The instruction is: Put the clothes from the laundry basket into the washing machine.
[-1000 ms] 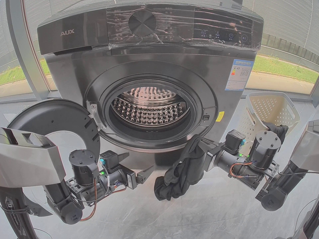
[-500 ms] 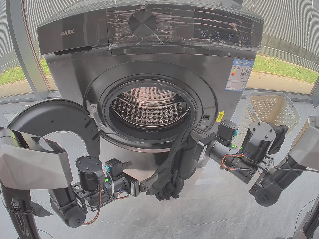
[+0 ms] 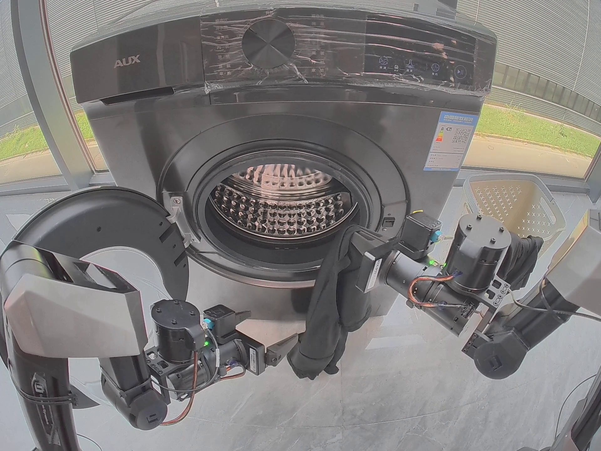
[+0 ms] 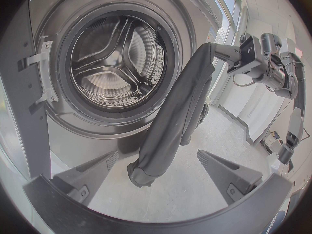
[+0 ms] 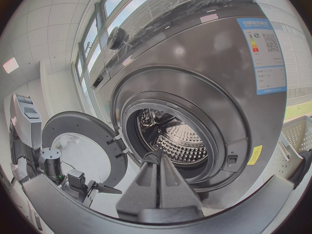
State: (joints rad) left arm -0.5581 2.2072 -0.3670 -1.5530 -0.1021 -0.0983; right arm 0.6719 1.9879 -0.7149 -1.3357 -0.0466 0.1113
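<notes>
In the middle of the frame the right pincer point(image 3: 354, 252) is clenched on a black garment point(image 3: 325, 311), which hangs before the washing machine point(image 3: 282, 101) opening. At lower left, the left pincer point(image 3: 283, 349) is released, near the garment's bottom end.

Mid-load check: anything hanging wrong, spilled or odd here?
Nothing spilled or damaged. The black garment held by the right gripper dangles below the washing machine opening's rim, toward the floor. Another dark cloth drapes over the laundry basket rim.

Washing machine point(image 3: 138, 133) carries a logo point(image 3: 127, 61), blue label point(image 3: 451, 140), yellow sticker point(image 3: 414, 219)
</notes>
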